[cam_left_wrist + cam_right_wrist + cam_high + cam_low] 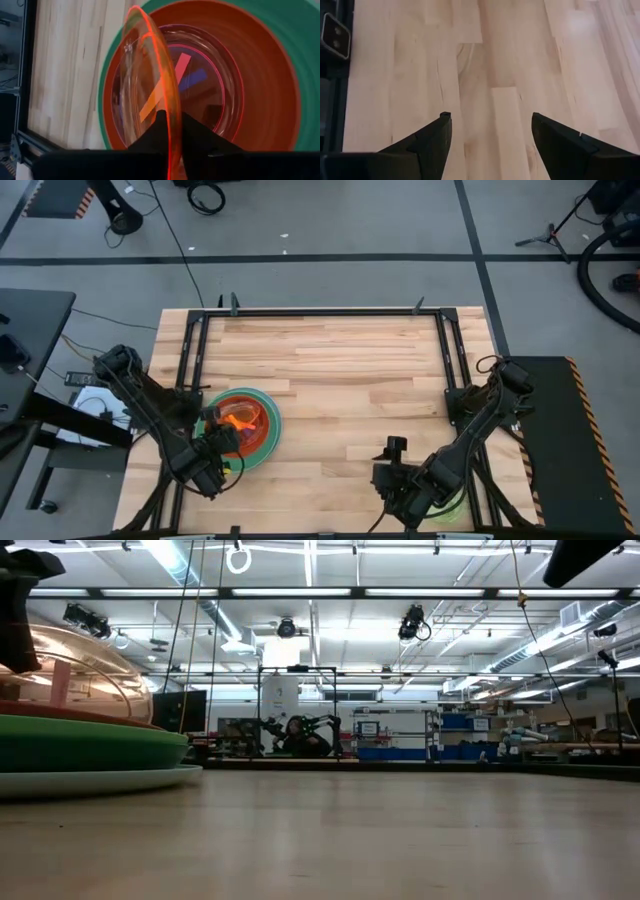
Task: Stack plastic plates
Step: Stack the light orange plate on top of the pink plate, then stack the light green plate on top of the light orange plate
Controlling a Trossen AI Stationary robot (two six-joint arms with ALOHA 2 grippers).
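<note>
A stack of plastic plates (262,438) sits on the table's left half: a pale plate lowest, then a dark green plate (90,745), a red-orange plate (265,95) and a translucent pink plate (220,65) on top. My left gripper (220,443) is at the stack's near-left side, shut on a translucent orange plate (242,417) that stands tilted above the stack. My right gripper (388,480) is open over bare wood near the table's near edge (490,120). A lime plate (452,508) lies partly under the right arm. My left gripper pinches the rim of the orange plate (171,131) between its two fingers (197,135), one finger on each face. The plate stands nearly on edge in the hold and reaches out over the stack's middle (150,60). Whether its far rim touches the stack, I cannot tell.
A black metal frame (320,312) runs round the table's far and side edges. Bare wood (350,380) spreads between the stack and the right arm. The low view shows the stack (60,710) at its left and open tabletop to its right.
</note>
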